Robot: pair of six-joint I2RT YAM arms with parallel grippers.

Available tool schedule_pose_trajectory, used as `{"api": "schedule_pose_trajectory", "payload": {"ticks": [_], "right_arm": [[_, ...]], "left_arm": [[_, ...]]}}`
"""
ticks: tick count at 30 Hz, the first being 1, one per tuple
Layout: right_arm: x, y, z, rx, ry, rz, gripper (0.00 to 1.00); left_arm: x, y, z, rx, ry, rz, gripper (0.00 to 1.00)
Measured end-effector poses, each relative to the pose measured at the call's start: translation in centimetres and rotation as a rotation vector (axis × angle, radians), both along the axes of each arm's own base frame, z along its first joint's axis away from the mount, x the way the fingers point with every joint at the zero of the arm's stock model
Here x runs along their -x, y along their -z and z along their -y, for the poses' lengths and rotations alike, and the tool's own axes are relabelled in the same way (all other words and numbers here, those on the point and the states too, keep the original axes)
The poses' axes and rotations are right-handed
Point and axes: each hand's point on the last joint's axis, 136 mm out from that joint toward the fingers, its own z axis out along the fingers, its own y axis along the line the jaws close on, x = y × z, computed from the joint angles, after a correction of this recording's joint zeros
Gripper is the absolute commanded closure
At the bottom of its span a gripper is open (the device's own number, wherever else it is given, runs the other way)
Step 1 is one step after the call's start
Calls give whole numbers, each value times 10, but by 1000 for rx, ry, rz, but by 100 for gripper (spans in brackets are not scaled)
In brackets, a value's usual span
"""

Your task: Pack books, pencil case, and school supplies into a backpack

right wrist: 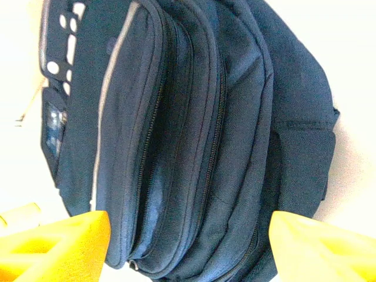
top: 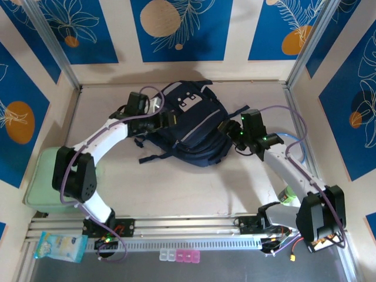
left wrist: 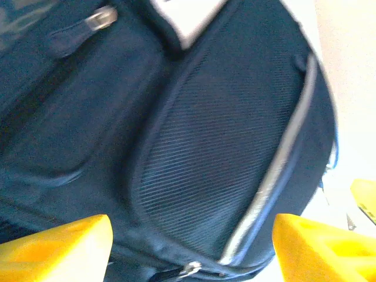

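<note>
Both claws stand wide, holding nothing: the left claw (left wrist: 191,249) at the left side of the backpack (top: 191,126), the right claw (right wrist: 188,244) at its right. The backpack lies mid-table, one of its zips open, so packing looks unfinished.

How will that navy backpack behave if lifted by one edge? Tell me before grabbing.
Probably floppy: the navy backpack is soft fabric, slumped with creased pockets, so it would likely sag from a one-sided grip. Its loose straps may trail and snag if pushed. Lying broad on the table, it seems unlikely to roll or tip.
</note>
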Motion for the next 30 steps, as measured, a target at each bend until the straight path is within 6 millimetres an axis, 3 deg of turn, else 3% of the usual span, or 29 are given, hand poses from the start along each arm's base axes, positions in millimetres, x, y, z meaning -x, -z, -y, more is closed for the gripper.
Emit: {"api": "schedule_pose_trajectory", "payload": {"ticks": [3, 10, 18, 30], "right_arm": [[-5, 7, -13, 28, -61, -25, 37], [-17, 9, -40, 52, -160, -39, 52], [-18, 23, -43, 69, -176, -85, 56], [-26, 48, -53, 58, -219, -147, 67]], "left_arm": [[5, 13, -2, 14, -23, -47, 40], [0, 21, -2, 14, -43, -63, 60], [-10, 44, 9, 36, -23, -122, 64], [-18, 42, 20, 68, 9, -139, 74]]}}
